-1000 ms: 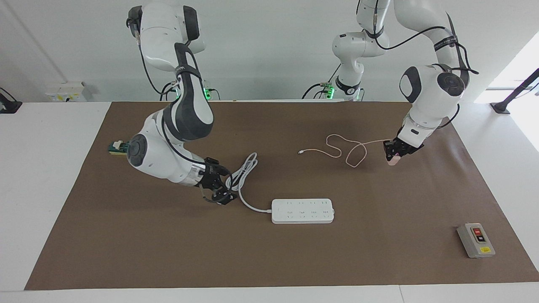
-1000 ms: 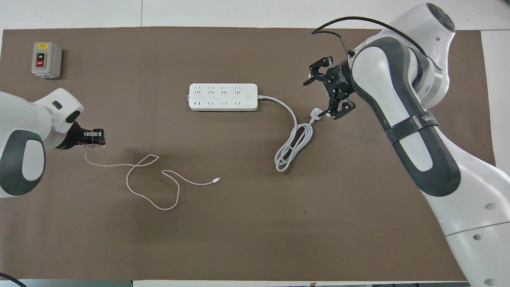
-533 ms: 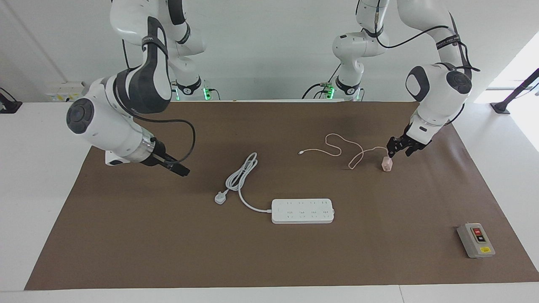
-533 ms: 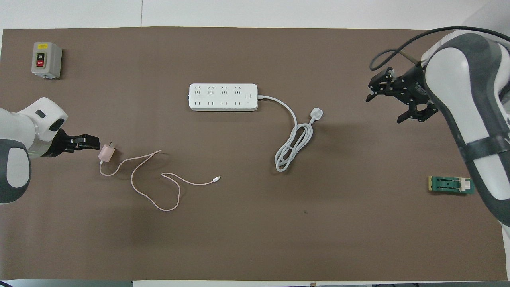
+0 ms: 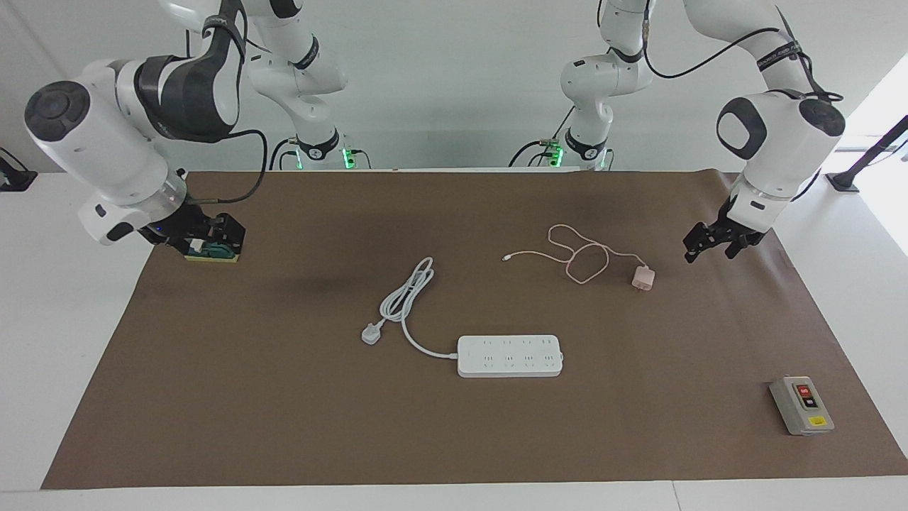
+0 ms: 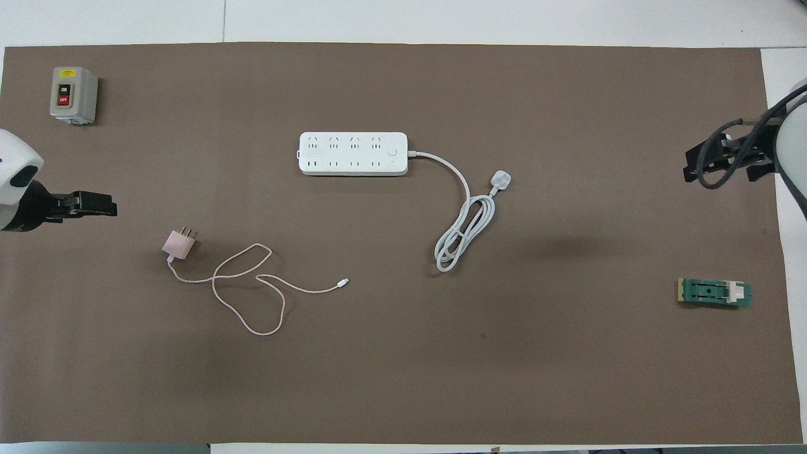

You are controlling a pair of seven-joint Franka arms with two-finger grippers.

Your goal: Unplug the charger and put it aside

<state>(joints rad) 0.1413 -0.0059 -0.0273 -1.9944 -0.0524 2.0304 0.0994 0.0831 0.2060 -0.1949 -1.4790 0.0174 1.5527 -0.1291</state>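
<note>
Lying loose: charger (image 6: 179, 243); left pincer (image 5: 715, 243) spread; right pincer (image 5: 213, 238) state unclear, facing view.

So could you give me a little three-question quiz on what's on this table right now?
1. True or false: the charger is plugged into the power strip.
2. The left tool is: A holding the charger, B open and holding nothing, C pressing the switch box.
3. Fill in: the charger lies ____ to the robots than the power strip.

Key: 1 false; 2 B; 3 nearer.
</note>
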